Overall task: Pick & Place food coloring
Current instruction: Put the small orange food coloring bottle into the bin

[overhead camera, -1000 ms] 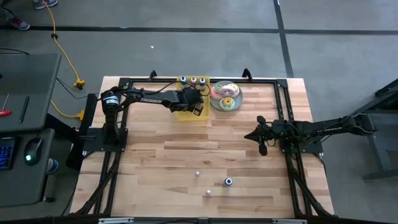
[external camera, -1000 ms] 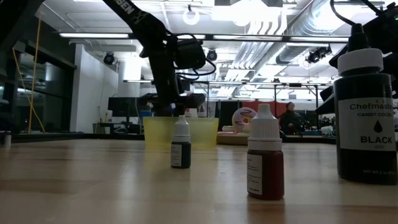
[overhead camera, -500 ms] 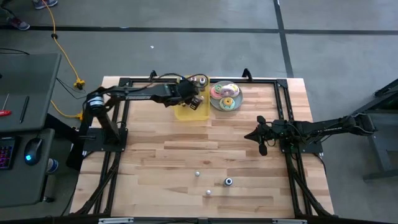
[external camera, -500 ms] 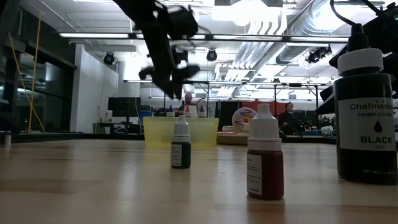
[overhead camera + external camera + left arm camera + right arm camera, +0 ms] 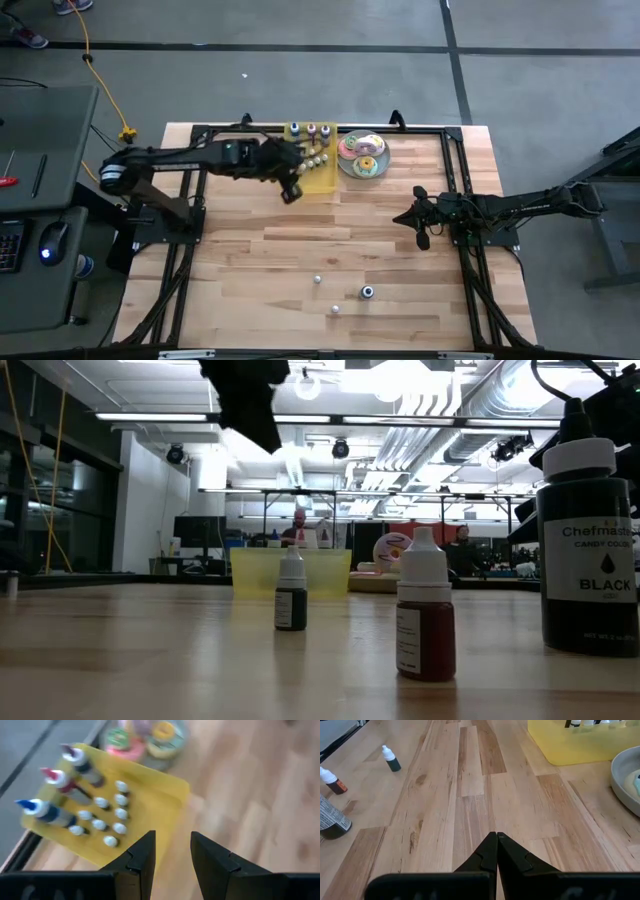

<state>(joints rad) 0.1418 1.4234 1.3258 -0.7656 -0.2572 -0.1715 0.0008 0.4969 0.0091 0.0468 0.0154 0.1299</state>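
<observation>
Overhead, tray bottles uncovered.

Lighting's pretty even from overhead on the table, hardly any shadows in the high view. The low view is backlit by bright ceiling strip lights that blow out a bit, so the nearest bottles go dark and a little soft. The left wrist view is smeared with motion blur, tray and all; the right wrist view is crisp.

bottles in tray, plate beside
</observation>
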